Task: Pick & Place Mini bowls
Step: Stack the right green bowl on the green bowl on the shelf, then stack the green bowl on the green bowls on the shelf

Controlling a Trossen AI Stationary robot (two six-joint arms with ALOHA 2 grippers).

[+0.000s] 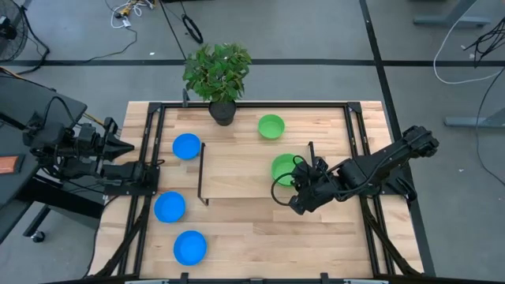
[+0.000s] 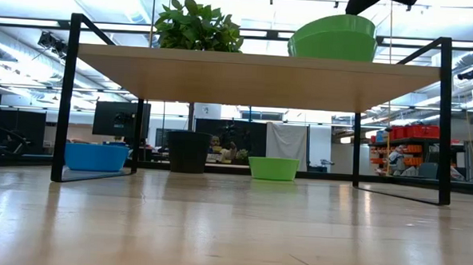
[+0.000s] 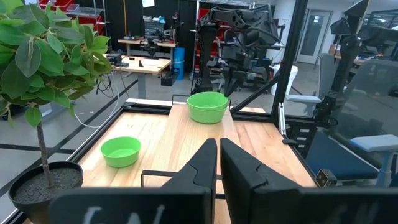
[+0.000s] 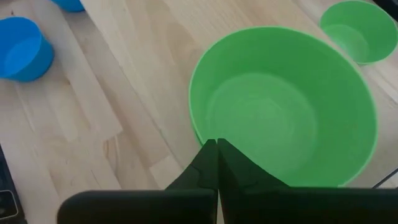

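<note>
A green bowl stands on a raised wooden shelf; in the left wrist view this green bowl looks nested in a second one. Another green bowl sits on the table near the far edge. Three blue bowls rest on the table's left half. My right gripper is shut at the shelf bowl's near-right rim. My left gripper waits shut at the left edge. My right gripper pinches the rim of the green bowl on the shelf, one finger inside the bowl and the other outside. It comes slanting down from the table's right side. The bowl sits upright with its base on the shelf.
A leafy plant in a dark pot stands at the far edge. The shelf's black frame legs rise from the table's middle. Bare wood lies along the near edge.
</note>
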